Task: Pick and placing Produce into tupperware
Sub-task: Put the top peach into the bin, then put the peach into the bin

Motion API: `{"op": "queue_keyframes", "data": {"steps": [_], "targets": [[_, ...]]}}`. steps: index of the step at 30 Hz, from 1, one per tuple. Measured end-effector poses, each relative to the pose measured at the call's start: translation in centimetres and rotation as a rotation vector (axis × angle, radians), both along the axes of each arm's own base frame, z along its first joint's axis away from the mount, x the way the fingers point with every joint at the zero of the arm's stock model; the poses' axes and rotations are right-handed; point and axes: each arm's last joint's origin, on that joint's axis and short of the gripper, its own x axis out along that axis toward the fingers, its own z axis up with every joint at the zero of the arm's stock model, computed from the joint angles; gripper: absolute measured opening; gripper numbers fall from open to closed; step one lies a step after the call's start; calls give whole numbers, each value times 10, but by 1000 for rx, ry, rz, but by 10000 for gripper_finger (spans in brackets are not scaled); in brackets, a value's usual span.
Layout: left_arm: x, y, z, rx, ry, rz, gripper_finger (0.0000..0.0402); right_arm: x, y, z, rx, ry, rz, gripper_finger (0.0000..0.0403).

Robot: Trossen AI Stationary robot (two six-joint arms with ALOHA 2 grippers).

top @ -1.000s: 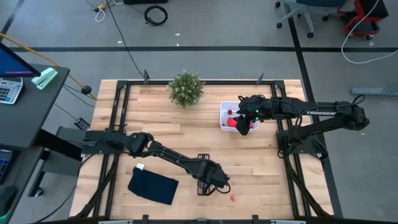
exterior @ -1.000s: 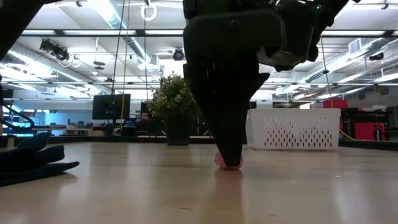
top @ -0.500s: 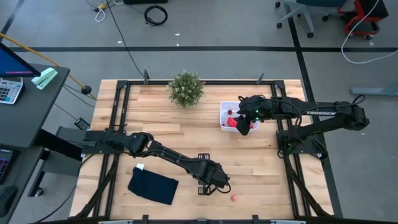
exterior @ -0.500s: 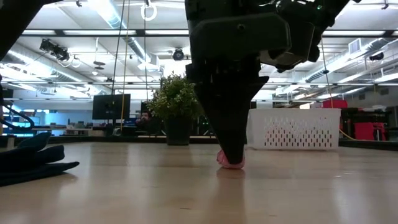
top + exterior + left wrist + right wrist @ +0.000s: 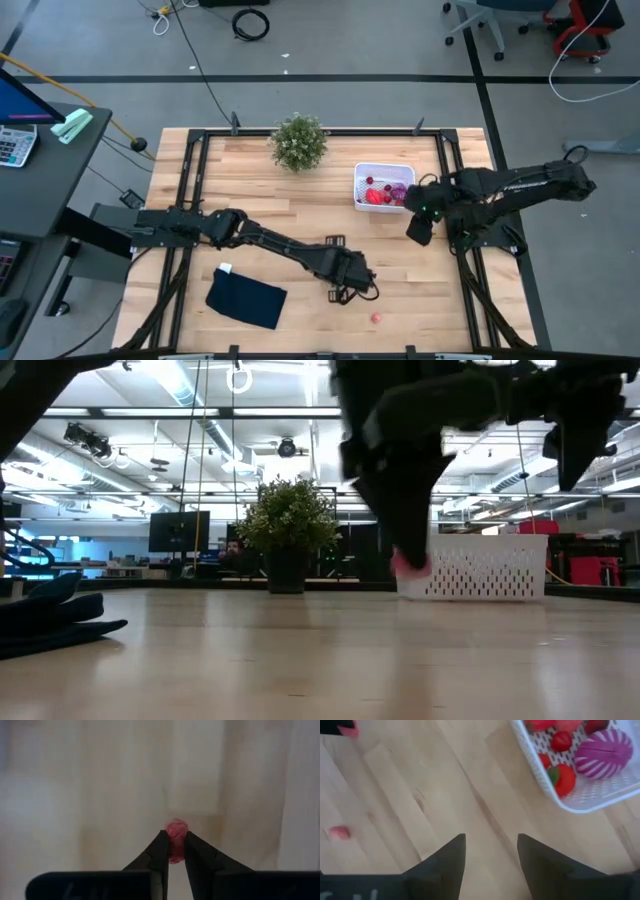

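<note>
The left gripper [image 5: 173, 851] is pinching a pink fruit [image 5: 175, 831] well short of the white basket [image 5: 359, 177], while the right gripper [image 5: 490, 851] is hovering wide beside the basket.

Left gripper [image 5: 172, 851] lifted pink fruit [image 5: 175, 832] off table, right gripper [image 5: 420, 227] withdrawn from basket [image 5: 358, 187]

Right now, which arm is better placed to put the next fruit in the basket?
Left. The left gripper is already shut on a small pink fruit, lifted off the table. The right gripper is open and empty beside the white basket.
</note>
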Motion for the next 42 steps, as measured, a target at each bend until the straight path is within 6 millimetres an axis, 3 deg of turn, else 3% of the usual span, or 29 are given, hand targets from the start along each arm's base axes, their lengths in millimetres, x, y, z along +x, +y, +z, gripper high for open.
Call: {"op": "queue_keyframes", "data": {"steps": [5,12,20,26,32,42], "targets": [[14,23,30,125,-116,1,58,-1,21,-10,-41,-20,9,187],[30,79,53,258,-226,63,59,-18,42,-43,-140,34,-7,187],[52,159,62,238,-419,251,62,-28,59,-99,-45,-56,-76,187],[55,197,62,78,-440,228,73,-29,66,-112,2,-129,-39,187],[53,215,55,25,-394,174,82,-27,67,-111,-50,-198,-56,187],[54,206,45,76,-326,47,144,-18,68,-106,-83,-336,-107,187]]}}
